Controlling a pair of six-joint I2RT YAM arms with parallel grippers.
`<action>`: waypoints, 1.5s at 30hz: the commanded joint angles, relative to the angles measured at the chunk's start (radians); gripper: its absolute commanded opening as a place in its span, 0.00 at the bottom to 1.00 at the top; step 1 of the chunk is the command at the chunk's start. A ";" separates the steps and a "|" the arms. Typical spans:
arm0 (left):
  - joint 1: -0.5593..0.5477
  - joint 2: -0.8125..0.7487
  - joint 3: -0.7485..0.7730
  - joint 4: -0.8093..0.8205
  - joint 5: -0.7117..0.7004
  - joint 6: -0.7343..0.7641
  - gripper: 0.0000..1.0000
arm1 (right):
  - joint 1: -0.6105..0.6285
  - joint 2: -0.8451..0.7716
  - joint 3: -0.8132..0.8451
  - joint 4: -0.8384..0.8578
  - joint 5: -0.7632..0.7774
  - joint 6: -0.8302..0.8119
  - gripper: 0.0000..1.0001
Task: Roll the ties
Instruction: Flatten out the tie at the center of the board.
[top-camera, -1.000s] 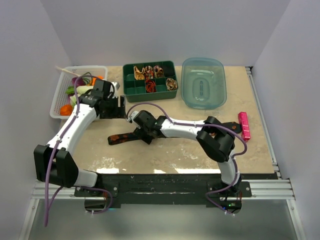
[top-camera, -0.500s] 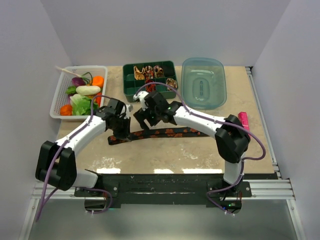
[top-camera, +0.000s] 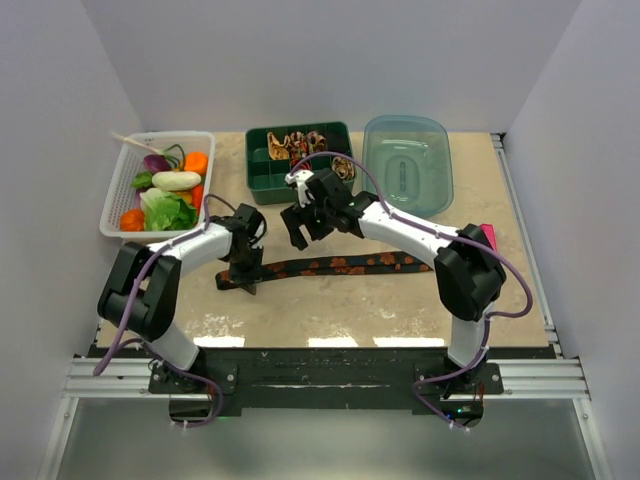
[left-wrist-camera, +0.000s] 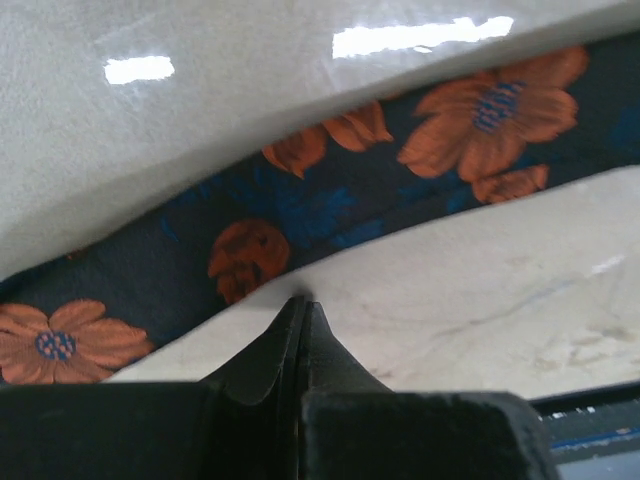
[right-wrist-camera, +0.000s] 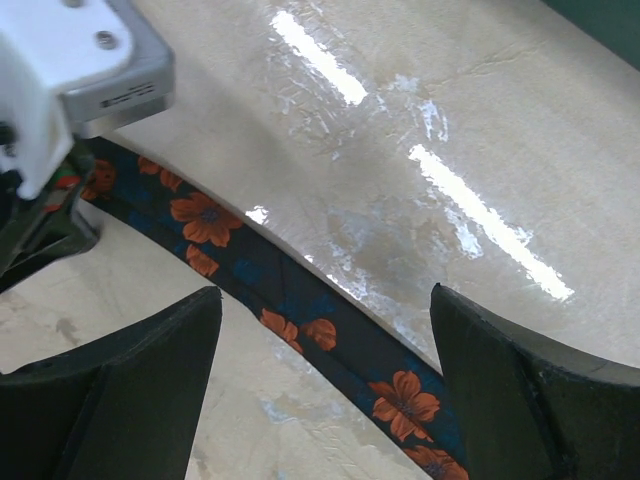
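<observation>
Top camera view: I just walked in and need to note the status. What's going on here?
Two robot arms are working on a long dark flowered tie, laid flat on the table. The left gripper is shut, tips at the tie's edge near its left end; whether it pinches fabric is unclear. The right gripper hovers open above the tie. Other ties sit rolled in the green box; this one is not yet rolled.

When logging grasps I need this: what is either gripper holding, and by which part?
Nothing visibly. The right gripper is open above the tie. The left gripper is shut, its tips at the tie's edge, no fabric seen between them.
</observation>
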 joint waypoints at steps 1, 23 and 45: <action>0.000 0.041 0.034 0.019 -0.123 0.017 0.00 | -0.003 -0.024 -0.002 0.005 -0.021 0.011 0.89; 0.000 -0.109 0.085 0.098 -0.093 0.074 0.12 | -0.009 -0.048 -0.025 0.031 -0.083 0.011 0.90; 0.139 -0.613 -0.338 0.467 -0.307 -0.322 0.00 | 0.042 -0.142 -0.228 0.424 -0.164 0.197 0.89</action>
